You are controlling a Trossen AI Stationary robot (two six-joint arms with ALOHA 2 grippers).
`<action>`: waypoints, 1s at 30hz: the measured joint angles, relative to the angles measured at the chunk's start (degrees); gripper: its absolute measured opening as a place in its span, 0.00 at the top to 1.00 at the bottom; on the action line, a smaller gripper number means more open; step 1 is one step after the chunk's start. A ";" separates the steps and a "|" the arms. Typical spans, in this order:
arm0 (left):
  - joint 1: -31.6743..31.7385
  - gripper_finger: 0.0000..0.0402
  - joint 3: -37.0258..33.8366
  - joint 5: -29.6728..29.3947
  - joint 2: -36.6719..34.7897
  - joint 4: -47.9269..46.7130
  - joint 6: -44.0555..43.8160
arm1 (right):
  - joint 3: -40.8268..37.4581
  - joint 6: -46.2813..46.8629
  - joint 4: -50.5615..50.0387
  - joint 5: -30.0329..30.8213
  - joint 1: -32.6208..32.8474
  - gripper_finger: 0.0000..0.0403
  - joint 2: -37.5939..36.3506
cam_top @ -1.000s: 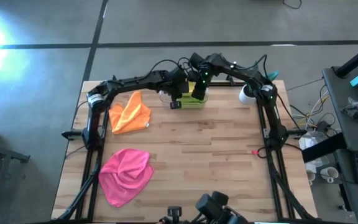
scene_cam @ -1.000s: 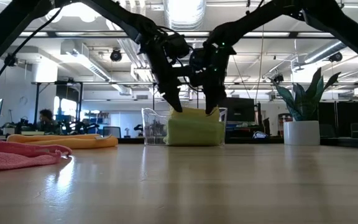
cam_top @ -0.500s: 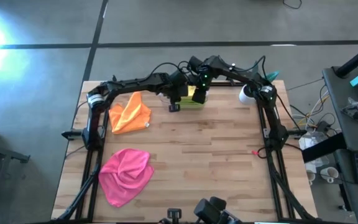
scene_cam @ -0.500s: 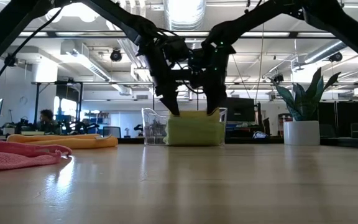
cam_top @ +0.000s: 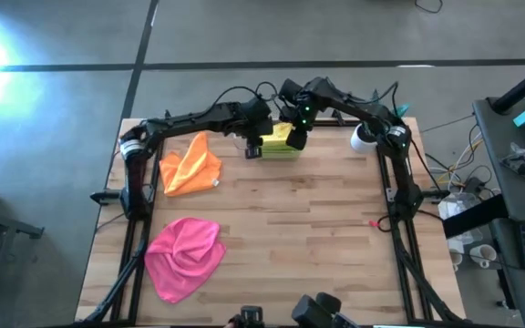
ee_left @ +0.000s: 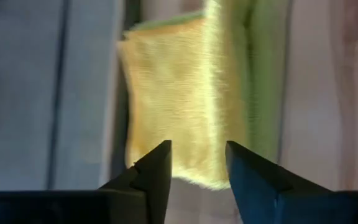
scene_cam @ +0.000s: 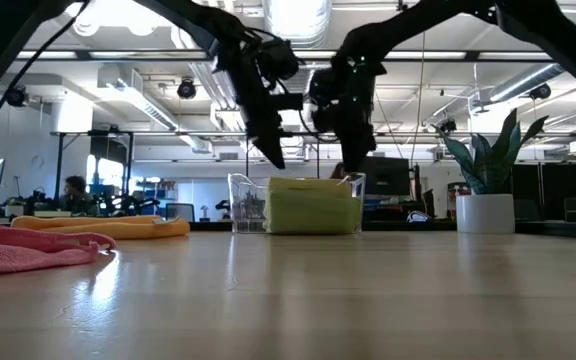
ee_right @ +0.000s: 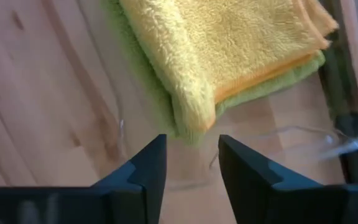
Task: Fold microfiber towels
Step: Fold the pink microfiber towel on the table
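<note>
From above I count two loose towels on the wooden table (cam_top: 290, 219): one orange towel (cam_top: 190, 166) lying crumpled near the left arm's base, and one pink towel (cam_top: 185, 255) bunched up closer to the near left corner, well apart from the orange one. At the far edge of the table sits one clear plastic bin (scene_cam: 298, 205), and in it a folded stack: one yellow towel (ee_right: 229, 43) on top, with lime green towel (ee_right: 291, 74) layers showing beneath it. I cannot tell from these views whether that green is one cloth or two.

Both arms reach over the bin. The left gripper (ee_left: 197, 165) hangs just above the yellow towel's edge, its two fingers apart with nothing between them. The right gripper (ee_right: 191, 163) hovers over the folded corner of the stack, jaws likewise spread and holding nothing; the cloth lies free below them. In the low view both sets of fingertips stand clear above the top of the stack, not touching it.

One white pot with a green plant (scene_cam: 488, 190) stands near the table's far right corner. One person (scene_cam: 73, 190) shows far back in the room.
</note>
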 joint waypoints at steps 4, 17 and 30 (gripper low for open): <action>-0.80 0.63 -0.39 -5.15 -4.50 -1.13 -3.29 | 0.00 2.12 -0.14 -0.41 0.04 0.65 -3.54; -9.42 0.63 -17.98 -3.93 -20.96 -7.93 -25.22 | -10.73 15.71 7.18 -3.28 6.39 0.70 -15.09; -25.39 0.63 -38.39 0.11 -28.66 -5.83 -43.60 | -21.32 32.14 16.88 -2.80 21.15 0.72 -19.37</action>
